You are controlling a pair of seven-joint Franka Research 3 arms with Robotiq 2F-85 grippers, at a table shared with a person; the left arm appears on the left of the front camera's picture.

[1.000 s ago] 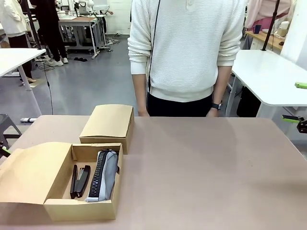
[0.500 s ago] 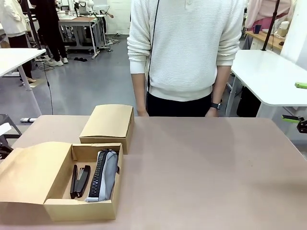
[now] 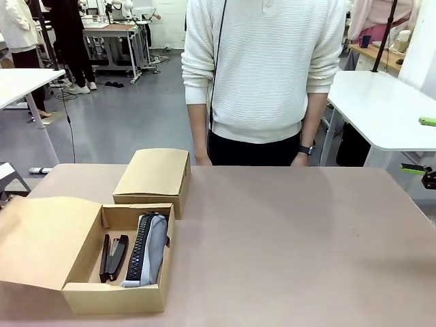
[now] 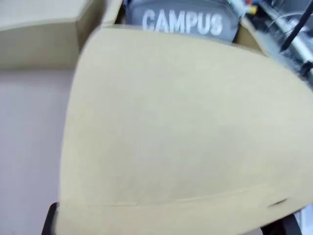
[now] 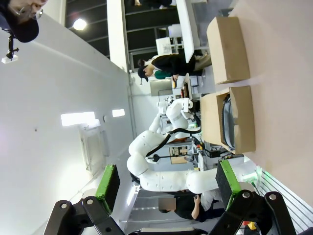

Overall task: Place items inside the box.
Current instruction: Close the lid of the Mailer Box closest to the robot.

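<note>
Tan cardboard box (image 3: 116,300) holds a grey pencil case (image 3: 153,248) and black stapler (image 3: 114,257).

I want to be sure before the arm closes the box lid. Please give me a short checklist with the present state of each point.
1. Black stapler inside the open box: ok.
2. Grey pencil case inside, beside the stapler: ok.
3. Nothing sticks out over the box walls: cannot tell.
4. Lid flap partly raised, left gripper behind it: grip cannot tell.
5. Right gripper open, away from the box: ok.
6. Person's hands at the far table edge, clear of the box: ok.
</note>
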